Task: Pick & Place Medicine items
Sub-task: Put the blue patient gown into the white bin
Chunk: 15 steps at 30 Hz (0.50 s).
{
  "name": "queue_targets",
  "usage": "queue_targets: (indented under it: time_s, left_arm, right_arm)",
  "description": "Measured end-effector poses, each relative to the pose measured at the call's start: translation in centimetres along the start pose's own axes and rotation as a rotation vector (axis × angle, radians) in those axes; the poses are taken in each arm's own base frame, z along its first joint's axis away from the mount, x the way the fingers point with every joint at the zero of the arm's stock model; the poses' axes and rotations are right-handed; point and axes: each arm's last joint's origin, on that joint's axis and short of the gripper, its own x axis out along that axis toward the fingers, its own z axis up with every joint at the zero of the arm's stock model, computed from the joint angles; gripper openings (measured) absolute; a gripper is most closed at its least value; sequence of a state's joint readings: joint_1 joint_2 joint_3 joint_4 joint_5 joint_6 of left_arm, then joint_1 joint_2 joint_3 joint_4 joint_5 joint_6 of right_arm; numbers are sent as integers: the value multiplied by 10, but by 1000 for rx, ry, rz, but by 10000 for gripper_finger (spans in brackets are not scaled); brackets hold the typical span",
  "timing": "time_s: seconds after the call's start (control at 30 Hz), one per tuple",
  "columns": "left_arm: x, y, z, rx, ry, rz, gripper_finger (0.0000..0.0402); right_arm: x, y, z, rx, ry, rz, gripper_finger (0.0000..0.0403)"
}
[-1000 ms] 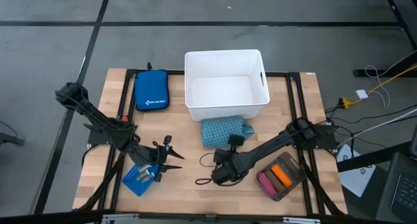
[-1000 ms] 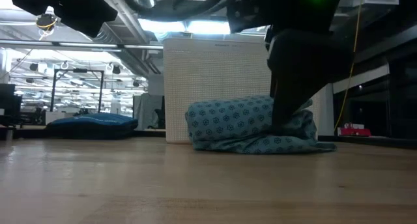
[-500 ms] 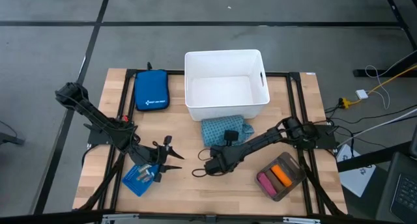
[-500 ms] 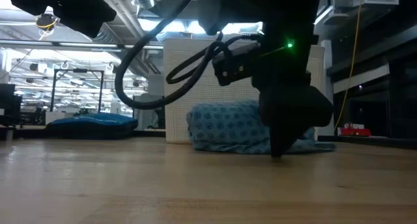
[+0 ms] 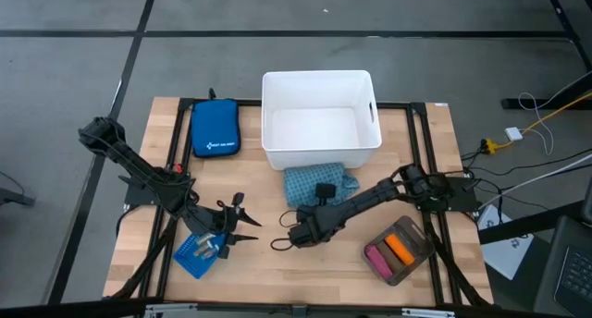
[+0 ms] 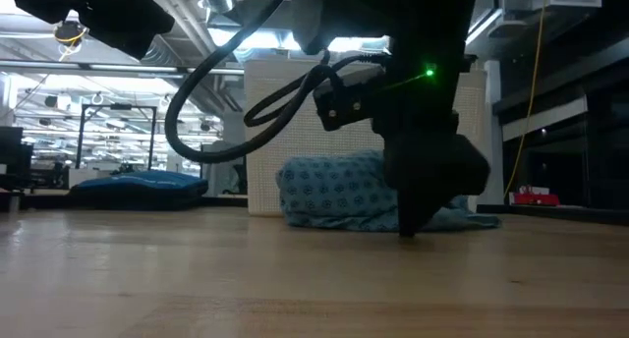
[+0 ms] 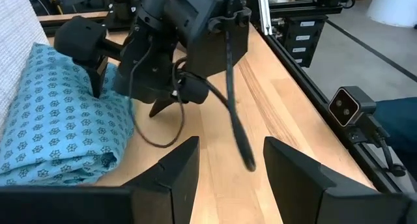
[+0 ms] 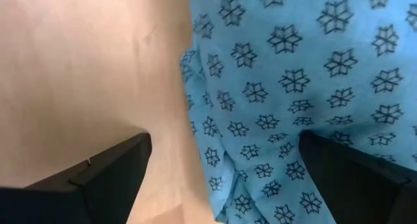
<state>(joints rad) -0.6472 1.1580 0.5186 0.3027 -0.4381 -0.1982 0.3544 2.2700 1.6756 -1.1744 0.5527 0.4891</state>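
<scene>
The teal star-patterned soft pack [image 5: 317, 184] lies on the surface against the white bin [image 5: 321, 119]. My right pincer [image 8: 221, 178] stands spread wide at its near edge, one finger over the cloth, holding nothing.

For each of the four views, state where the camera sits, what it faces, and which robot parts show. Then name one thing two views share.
High: above the table, looking down; both arms, white bin.
Low: at tabletop height, facing the teal pack; right arm hangs in front.
Left wrist: behind the left gripper, open, facing the right arm.
Right wrist: right gripper, open, astride the pack's edge.
Shared: all four show the pack.
</scene>
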Motion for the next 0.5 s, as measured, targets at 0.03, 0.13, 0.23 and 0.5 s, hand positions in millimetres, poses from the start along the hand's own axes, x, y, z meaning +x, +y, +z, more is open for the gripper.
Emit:
queue_targets:
  time_s: [0.03,0.13,0.23,0.5]
  left_arm:
    - [0,0,0,0,0,0,168]
    - [0,0,0,1,1,1,168]
    - [0,0,-1,5,10,2,168]
    - [0,0,-1,-3,11,3,168]
  right_arm:
    - [1,-1,1,11,-4,-4,398]
    - [3,-1,2,36,-33,-50,385]
    - [4,-2,4,61,-46,-67,359]
    - [15,3,4,57,-23,-81,257]
